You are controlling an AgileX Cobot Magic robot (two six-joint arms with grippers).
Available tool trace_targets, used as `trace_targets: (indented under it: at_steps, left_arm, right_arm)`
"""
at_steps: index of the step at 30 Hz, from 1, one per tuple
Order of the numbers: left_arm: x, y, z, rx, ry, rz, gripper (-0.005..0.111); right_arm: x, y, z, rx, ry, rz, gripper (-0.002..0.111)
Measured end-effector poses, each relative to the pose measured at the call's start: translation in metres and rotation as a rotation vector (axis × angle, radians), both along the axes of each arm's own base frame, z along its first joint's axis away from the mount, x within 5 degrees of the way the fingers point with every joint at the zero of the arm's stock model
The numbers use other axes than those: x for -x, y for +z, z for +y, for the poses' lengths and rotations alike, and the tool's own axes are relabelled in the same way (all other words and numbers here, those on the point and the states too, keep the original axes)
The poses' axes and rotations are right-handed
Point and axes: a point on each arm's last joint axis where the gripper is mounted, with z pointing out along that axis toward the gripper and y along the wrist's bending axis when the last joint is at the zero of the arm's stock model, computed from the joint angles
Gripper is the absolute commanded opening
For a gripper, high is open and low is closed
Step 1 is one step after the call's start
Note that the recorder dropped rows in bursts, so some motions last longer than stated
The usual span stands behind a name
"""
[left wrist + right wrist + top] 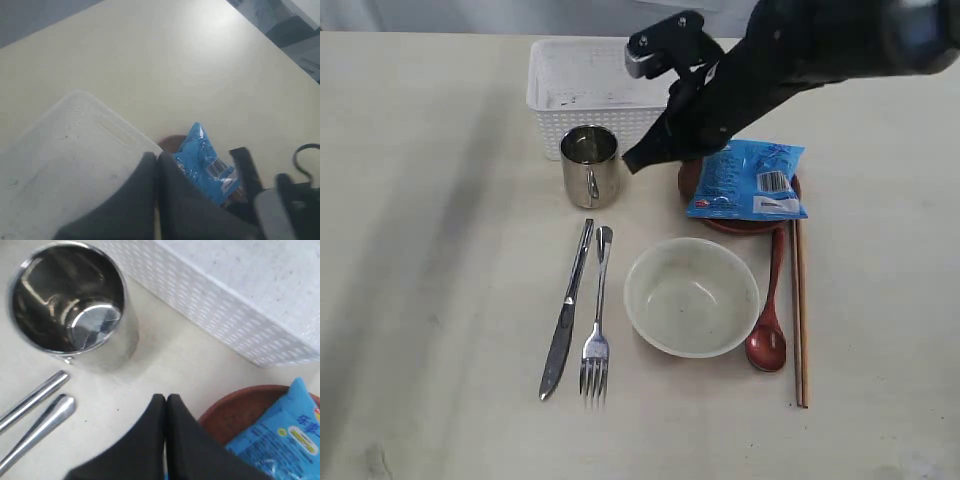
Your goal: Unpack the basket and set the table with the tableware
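Observation:
The white basket [582,88] stands at the back of the table [430,250] and looks empty. In front of it stands the steel mug [590,165]. A knife [566,312] and a fork [597,320] lie left of the cream bowl [691,297]. Right of the bowl lie the red-brown spoon [769,320] and the chopsticks [800,315]. The small plate [725,224] is under a blue snack bag [750,180]. My right gripper [632,160] [165,397] is shut and empty, low between mug [70,305] and plate [240,405]. My left gripper [157,156] is shut and empty, high up.
The black arm [790,50] reaches in from the back right and hides the basket's right corner. The blue snack bag [285,435] covers most of the plate. Bare tabletop stretches along the left side and the front edge.

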Motion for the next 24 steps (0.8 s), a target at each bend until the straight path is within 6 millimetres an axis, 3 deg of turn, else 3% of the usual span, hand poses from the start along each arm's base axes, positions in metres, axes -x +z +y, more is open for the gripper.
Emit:
trace_targets:
  at_steps: [3, 7, 13, 19, 24]
  left_arm:
    - [0.001, 0.001, 0.003, -0.031, 0.011, 0.000, 0.000]
    - [0.007, 0.007, 0.008, -0.074, 0.046, 0.016, 0.000]
    - [0.034, 0.006, 0.013, -0.100, 0.091, 0.071, 0.000]
    - [0.074, -0.009, 0.028, -0.137, 0.300, -0.004, 0.000]
    - [0.125, -0.024, 0.051, -0.175, 0.549, -0.119, 0.000]
  right_arm:
    - [0.008, 0.031, -0.012, -0.011, -0.013, -0.002, 0.000]
    - [0.012, 0.067, -0.052, -0.017, -0.146, 0.027, 0.000]
    - [0.023, 0.093, -0.107, 0.006, -0.343, 0.145, 0.000]
    - [0.041, 0.087, -0.118, 0.071, -0.380, 0.311, 0.000]
    - [0.061, 0.050, -0.129, 0.173, -0.456, 0.427, 0.000]
